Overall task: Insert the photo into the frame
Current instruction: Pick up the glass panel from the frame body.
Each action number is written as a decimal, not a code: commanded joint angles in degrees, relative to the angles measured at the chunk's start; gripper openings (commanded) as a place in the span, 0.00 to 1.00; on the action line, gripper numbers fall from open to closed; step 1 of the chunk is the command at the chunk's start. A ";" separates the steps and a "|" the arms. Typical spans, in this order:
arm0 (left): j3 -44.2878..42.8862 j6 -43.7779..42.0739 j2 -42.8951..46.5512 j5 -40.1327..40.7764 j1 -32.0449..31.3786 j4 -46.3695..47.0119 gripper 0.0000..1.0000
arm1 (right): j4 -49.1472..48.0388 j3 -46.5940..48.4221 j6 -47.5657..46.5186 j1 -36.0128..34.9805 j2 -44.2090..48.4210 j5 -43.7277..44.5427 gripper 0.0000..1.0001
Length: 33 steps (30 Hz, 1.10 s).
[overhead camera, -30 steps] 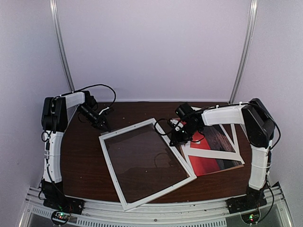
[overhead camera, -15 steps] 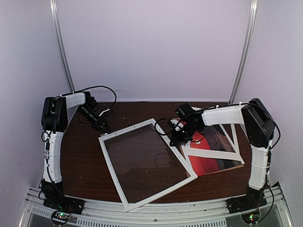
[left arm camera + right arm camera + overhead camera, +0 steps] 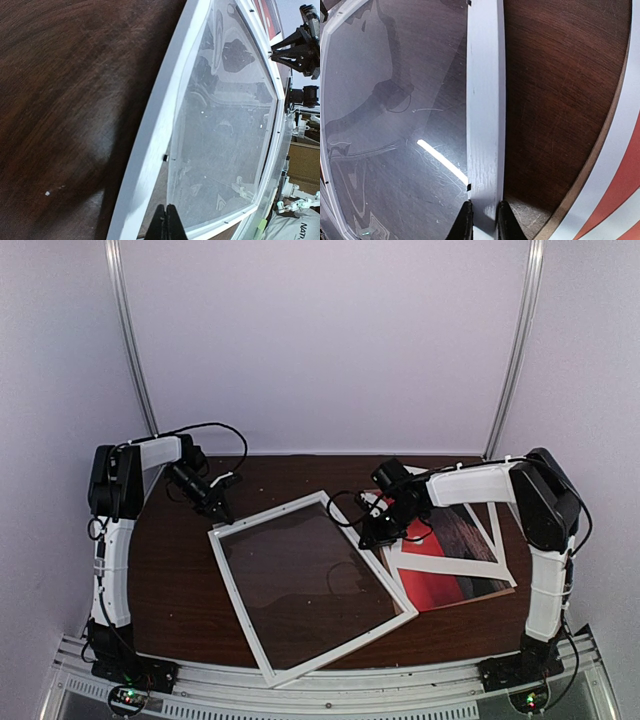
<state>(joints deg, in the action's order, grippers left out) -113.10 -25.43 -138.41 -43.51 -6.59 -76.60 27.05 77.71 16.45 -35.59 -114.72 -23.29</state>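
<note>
Top view, centre: right gripper (image 3: 372,538) is clamping the frame (image 3: 238,605) by its right rail. Left gripper (image 3: 165,222) is sitting closed at the frame's upper-left corner; whether it is holding anything is unclear. The photo (image 3: 440,585) is lying centre-right under the mat (image 3: 498,535). Risk: the narrow pinch slipping, or the frame's overlapping corner dragging the photo.

Dark wood table (image 3: 170,580) carrying frame (image 3: 232,585), lying skewed across middle, near corner reaching table's near edge. Just beside it, on right part, photo (image 3: 440,585) lying flat, white mat (image 3: 455,566) resting askew on top.
</note>
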 commanded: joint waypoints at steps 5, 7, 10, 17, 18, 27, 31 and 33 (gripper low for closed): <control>-0.84 -1.40 3.61 -2.35 -1.58 -3.60 0.00 | -0.63 -0.23 2.81 0.72 -1.92 0.85 0.00; -0.90 -1.75 4.81 -3.26 -1.58 -3.63 0.00 | -0.26 -0.11 3.45 1.00 -2.39 1.07 0.00; -0.94 -1.77 6.55 -4.79 -1.58 -3.63 0.00 | -0.02 0.05 4.50 1.53 -2.90 0.98 0.00; -0.06 -0.48 8.50 -6.27 -2.35 -2.54 0.00 | 0.19 0.94 5.30 2.03 -3.86 0.51 0.00; 0.04 -0.31 8.76 -6.33 -2.37 -2.51 0.00 | 0.20 1.08 5.39 2.11 -3.99 0.55 0.00; 2.12 1.87 13.19 -8.07 -3.06 -1.07 0.00 | 1.43 2.70 7.95 2.40 -6.60 1.69 0.00; 2.24 3.40 15.14 -8.81 -3.25 -0.97 0.00 | 0.74 2.62 9.05 2.37 -6.84 2.32 0.00; 2.46 4.55 16.40 -9.12 -3.33 -0.18 0.00 | 0.64 2.75 9.28 2.37 -6.89 2.82 0.00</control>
<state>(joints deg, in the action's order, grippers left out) -111.11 -23.05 -126.19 -49.28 -9.50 -78.00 27.07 80.66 21.41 -34.04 -118.08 -24.36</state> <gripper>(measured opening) 0.009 0.144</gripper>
